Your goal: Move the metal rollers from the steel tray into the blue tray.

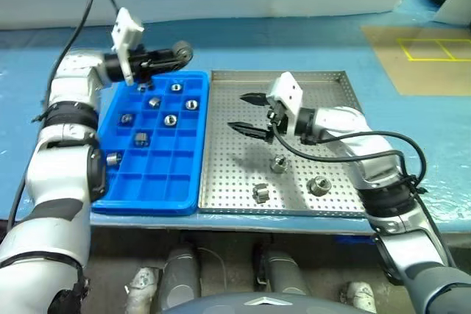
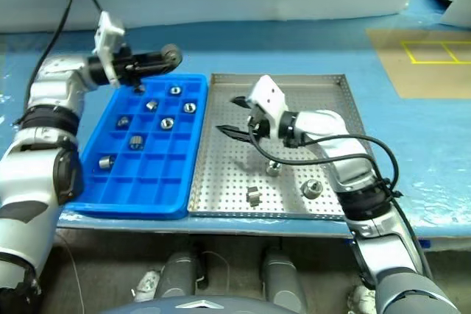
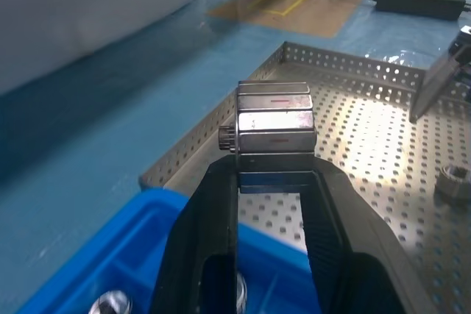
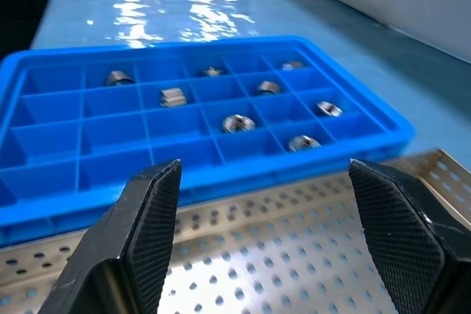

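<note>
Three metal rollers [image 1: 279,163] sit loose on the steel tray [image 1: 331,86], near its front edge. One lies by the front rim [image 1: 260,193], one sits a bit to the right of it [image 1: 318,185], and one is closer to the middle. Eight more small rollers [image 1: 171,119] rest in the square pockets of the blue tray [image 1: 158,182], one to a pocket, mostly in the far half. This blue tray lies just to the left of the steel tray, and their long sides touch or almost touch.

Up over the far end of the blue tray, the left gripper [image 1: 171,55] is clenched on one roller [image 3: 274,119]. That roller looks like a shiny block with flat sides, pinched between the two black fingers [image 3: 202,240].

Over the middle of the steel tray, the right gripper [image 1: 250,113] hangs in the air with its fingers spread wide. It holds nothing and points toward the blue tray.

Both trays rest on a blue table [image 1: 309,42].
</note>
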Controlling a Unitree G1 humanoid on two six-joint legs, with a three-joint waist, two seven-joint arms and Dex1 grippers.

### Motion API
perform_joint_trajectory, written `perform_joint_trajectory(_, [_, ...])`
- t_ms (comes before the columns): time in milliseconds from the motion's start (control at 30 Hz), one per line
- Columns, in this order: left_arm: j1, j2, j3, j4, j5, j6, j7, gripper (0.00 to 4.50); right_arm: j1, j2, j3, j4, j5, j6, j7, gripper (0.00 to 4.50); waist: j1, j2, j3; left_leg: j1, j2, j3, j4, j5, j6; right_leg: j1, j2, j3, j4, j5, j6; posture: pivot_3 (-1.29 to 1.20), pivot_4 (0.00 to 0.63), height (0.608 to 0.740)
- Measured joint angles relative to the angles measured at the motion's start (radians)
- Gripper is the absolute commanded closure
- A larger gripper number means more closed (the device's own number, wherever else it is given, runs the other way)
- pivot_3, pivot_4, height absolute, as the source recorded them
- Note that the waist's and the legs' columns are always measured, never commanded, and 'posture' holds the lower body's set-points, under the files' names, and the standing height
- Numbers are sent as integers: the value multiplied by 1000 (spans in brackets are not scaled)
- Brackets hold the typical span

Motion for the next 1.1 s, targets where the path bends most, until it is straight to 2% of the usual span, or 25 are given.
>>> perform_joint_trajectory(100, [230, 91, 33, -335, -85, 170, 11, 3649, -42, 52, 44, 95, -20, -62, 61, 783, 28, -1, 0, -8, 0, 0, 2, 2, -3, -10, -1, -2, 4, 0, 0, 165, 150, 740])
perform_joint_trajectory(233, [557, 205, 141, -730, -206, 346, 35, 3649, -77, 98, 75, 184, -37, -123, 127, 783, 55, -1, 0, -10, 0, -1, 2, 1, -8, -11, -2, -3, 6, 0, 0, 232, 150, 740])
perform_joint_trajectory(400, [912, 228, 288, -1040, -325, 474, 90, 3649, -107, 151, 94, 265, -59, -179, 185, 783, 81, -1, 0, -9, 0, -1, 2, 2, -9, -10, -2, -4, 6, -1, 0, 302, 150, 740])
perform_joint_trajectory(500, [1083, 227, 331, -1137, -354, 494, 111, 3649, -112, 166, 97, 296, -70, -200, 209, 783, 93, -2, 0, -6, 0, -1, 1, 2, -10, -8, -2, -4, 6, -1, 0, 302, 150, 740])
perform_joint_trajectory(767, [1182, 202, 348, -1143, -354, 458, 241, 3649, -114, 193, 96, 319, -91, -218, 229, 783, 114, -2, 0, 2, 0, -4, -1, 2, -11, -2, -2, -1, 6, -1, 0, 276, 150, 740])
perform_joint_trajectory(1100, [1110, 161, 201, -1072, -322, 407, 359, 3649, -100, 162, 80, 313, -107, -214, 210, 783, 103, -2, 0, 2, 0, -4, -1, 3, -12, -2, 5, 0, 3, -1, 0, 230, 150, 740])
